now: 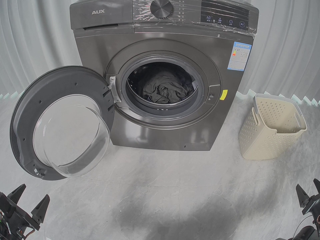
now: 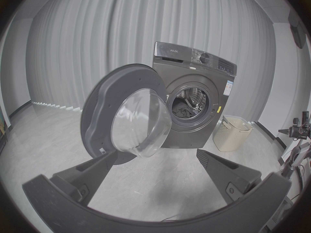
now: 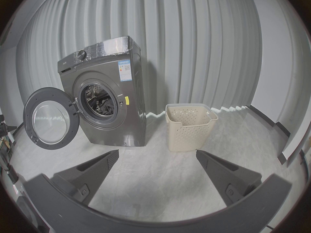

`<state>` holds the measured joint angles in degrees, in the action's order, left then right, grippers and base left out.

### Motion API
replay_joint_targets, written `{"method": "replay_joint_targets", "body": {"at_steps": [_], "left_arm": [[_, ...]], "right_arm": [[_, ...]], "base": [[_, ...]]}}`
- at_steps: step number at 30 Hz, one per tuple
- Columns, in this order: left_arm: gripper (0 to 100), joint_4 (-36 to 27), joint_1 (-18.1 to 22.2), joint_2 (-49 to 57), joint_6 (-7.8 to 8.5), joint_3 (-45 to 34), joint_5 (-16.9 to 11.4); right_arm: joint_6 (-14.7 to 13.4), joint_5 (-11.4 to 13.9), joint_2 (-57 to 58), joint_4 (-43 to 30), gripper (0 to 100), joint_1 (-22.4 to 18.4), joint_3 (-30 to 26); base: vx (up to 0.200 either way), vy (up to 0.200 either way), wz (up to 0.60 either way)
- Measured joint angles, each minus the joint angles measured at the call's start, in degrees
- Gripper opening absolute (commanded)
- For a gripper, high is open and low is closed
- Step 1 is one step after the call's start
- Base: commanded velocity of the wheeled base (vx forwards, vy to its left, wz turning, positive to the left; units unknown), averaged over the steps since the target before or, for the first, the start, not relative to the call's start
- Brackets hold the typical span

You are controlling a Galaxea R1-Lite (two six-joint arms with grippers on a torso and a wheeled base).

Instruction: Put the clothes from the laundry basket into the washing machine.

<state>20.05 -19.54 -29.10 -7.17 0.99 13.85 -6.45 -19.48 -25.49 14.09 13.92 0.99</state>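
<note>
All clothes (image 1: 165, 89) seen are heaped in the washing machine (image 1: 186, 134) at frame centre; the laundry basket (image 1: 260, 140), at right, is found empty. The left gripper (image 1: 33, 192) and right gripper (image 1: 307, 184), in the lower corners, are held wide open with nothing gripped. Loading is judged done.

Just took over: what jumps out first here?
The washer stands dead ahead, its door swung wide to the robot's left and dark clothes heaped inside. The cream basket stands to its right and looks empty. Left gripper and right gripper are open, holding nothing.
</note>
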Motion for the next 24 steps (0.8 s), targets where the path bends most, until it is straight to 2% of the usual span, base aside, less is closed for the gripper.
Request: {"method": "replay_joint_targets", "body": {"at_steps": [2,7,10,13,16,18,20,24], "left_arm": [[100,-3.66,2.76,4.3,0.24,0.0,-2.44],[100,-12.01,10.42,15.24,1.69,0.0,-11.23],[100,-14.25,15.25,19.65,2.3,0.0,-13.09],[100,-14.97,18.88,22.41,2.46,0.0,-13.6],[100,-15.43,20.33,24.37,2.63,0.0,-13.82],[100,-15.82,20.5,25.38,2.9,0.02,-13.85],[100,-16.64,20.48,26.27,3.5,0.02,-13.85],[100,-18.8,20.11,27.53,5.1,0.02,-14.09]], "right_arm": [[0.71,1.61,4.55,-3.21,100,-1.74,0.0],[2.35,5.56,13.95,-8.22,100,-5.19,0.0],[4.18,8.16,16.74,-9.45,100,-6.46,0.0],[5.9,13.24,18.47,-10.07,100,-7.2,0.0],[7.7,18.07,19.48,-10.4,100,-7.64,0.0],[10.01,18.66,19.9,-10.59,100,-8.08,0.0],[11.81,17.98,20.43,-10.84,100,-9.35,0.0],[12.69,16.99,22.05,-11.23,100,-13.32,0.0]], "base": [[0.0,0.0,0.0],[0.0,0.0,0.0],[0.0,0.0,0.0],[0.0,0.0,0.0],[0.0,0.0,0.0],[0.0,0.0,0.0],[0.0,0.0,0.0],[0.0,0.0,0.0]]}}
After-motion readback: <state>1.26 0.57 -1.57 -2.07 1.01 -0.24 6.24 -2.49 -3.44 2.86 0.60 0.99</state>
